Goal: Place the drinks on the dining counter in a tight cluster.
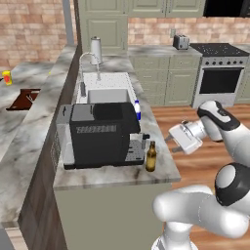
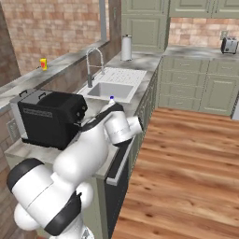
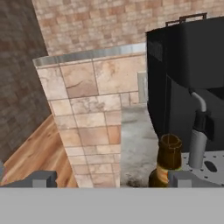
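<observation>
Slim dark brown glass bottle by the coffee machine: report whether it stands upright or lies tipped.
Upright: the slim dark brown glass bottle stands on its base on the marble counter, neck pointing up, beside the black coffee machine.

No text, brand, number or sign can be read anywhere: the brown bottle shows a band too blurred to read, and the coffee machine front bears nothing legible.
</observation>
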